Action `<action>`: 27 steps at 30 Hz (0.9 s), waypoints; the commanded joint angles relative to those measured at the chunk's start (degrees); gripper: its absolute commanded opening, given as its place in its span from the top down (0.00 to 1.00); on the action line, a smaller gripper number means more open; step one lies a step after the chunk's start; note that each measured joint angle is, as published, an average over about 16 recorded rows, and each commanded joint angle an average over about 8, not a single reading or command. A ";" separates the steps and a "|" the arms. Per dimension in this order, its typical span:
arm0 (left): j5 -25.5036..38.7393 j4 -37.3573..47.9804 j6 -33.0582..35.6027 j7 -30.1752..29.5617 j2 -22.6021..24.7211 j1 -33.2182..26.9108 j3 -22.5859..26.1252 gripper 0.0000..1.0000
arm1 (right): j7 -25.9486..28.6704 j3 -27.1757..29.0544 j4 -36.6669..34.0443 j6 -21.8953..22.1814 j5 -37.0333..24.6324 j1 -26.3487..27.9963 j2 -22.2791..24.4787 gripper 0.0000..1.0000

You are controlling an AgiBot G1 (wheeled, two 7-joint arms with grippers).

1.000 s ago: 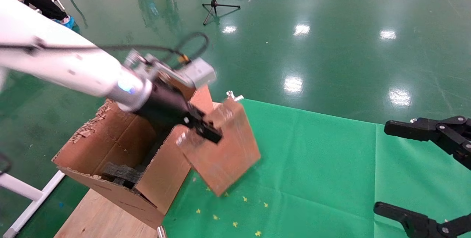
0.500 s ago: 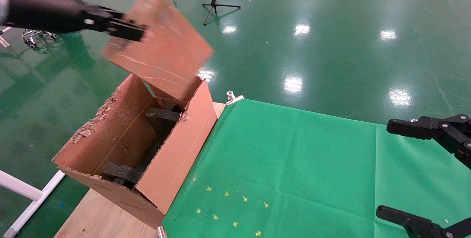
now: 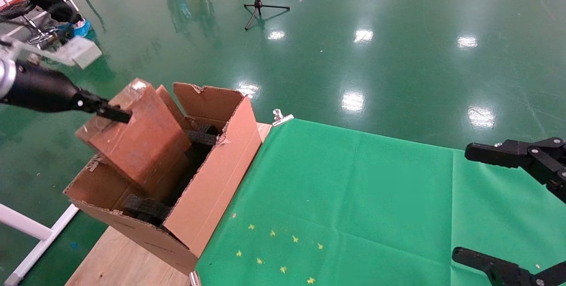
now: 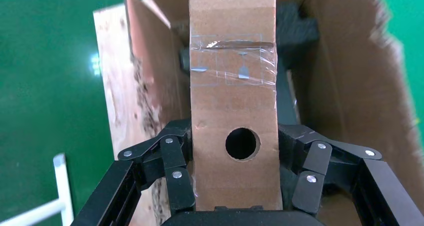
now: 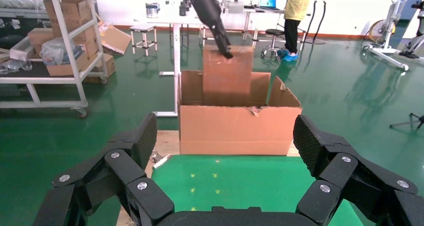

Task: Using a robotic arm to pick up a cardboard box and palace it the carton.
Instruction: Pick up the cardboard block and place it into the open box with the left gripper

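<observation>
Descent is what has changed: half a second ago I had the box swung high above the carton, and now it has come down so its lower end sits inside the carton's open top, between the flaps. A second ago it was hanging over the green cloth beside the carton. I judge the carry done and only the lowering and release left.

My left gripper is clamped on the box's broad faces, fingers pressed flat against the cardboard; the face with the round hole and the tape turns toward the wrist camera. From the head view the box tilts, its upper end leaning out to the robot's left over the carton's torn flap, its long axis running slanted down into the cavity where the black foam lies. From the right wrist it looks close to upright, so the tilt is mostly sideways.

My right gripper is parked over the cloth, jaws spread wide, holding nothing.
</observation>
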 commanded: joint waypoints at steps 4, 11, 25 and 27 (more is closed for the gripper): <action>2.92 7.50 -4.64 3.05 2.75 -0.11 1.64 1.00 | 0.00 -0.01 0.00 0.00 0.01 0.00 0.00 0.00; 3.52 12.29 -11.60 4.42 5.08 0.81 1.80 1.00 | -0.01 -0.02 0.00 0.01 0.01 0.01 0.01 0.00; 2.31 17.76 -17.22 5.60 7.00 4.98 0.99 1.00 | -0.02 -0.04 0.00 0.02 0.03 0.01 0.02 0.00; 2.22 18.32 -18.29 5.18 7.29 5.82 0.93 1.00 | -0.02 -0.05 0.00 0.02 0.03 0.01 0.02 0.00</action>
